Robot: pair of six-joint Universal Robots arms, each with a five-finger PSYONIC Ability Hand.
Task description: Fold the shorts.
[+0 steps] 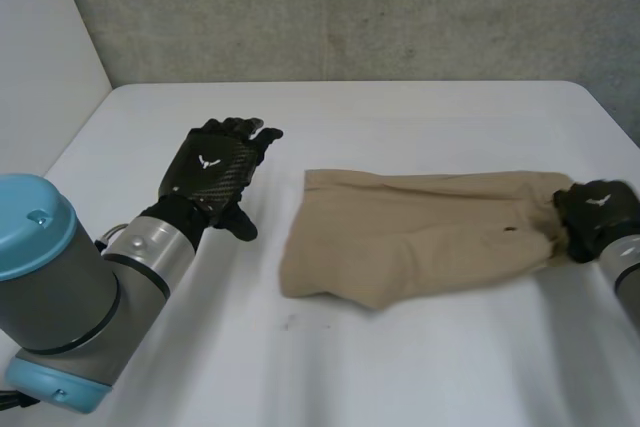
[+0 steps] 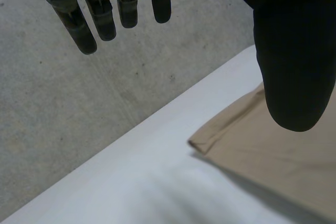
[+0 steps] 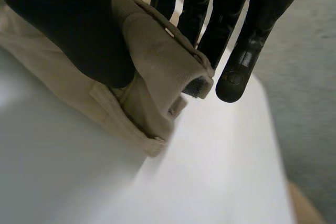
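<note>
Tan shorts (image 1: 420, 232) lie across the middle and right of the white table (image 1: 420, 367), folded lengthwise, leg ends toward the left. My right hand (image 1: 598, 217) is at their right end, the waistband. There its thumb (image 3: 68, 24) and fingers (image 3: 199, 9) pinch a bunched fold of the waistband (image 3: 157, 61). My left hand (image 1: 215, 172) hovers left of the shorts, apart from them, fingers (image 2: 105, 14) straight and empty. A corner of the shorts (image 2: 273, 156) lies below its thumb (image 2: 294, 51).
A grey concrete wall (image 1: 350, 7) stands behind the table's far edge. A white panel (image 1: 40, 57) rises at the left. Grey floor (image 3: 310, 103) shows past the table's right edge.
</note>
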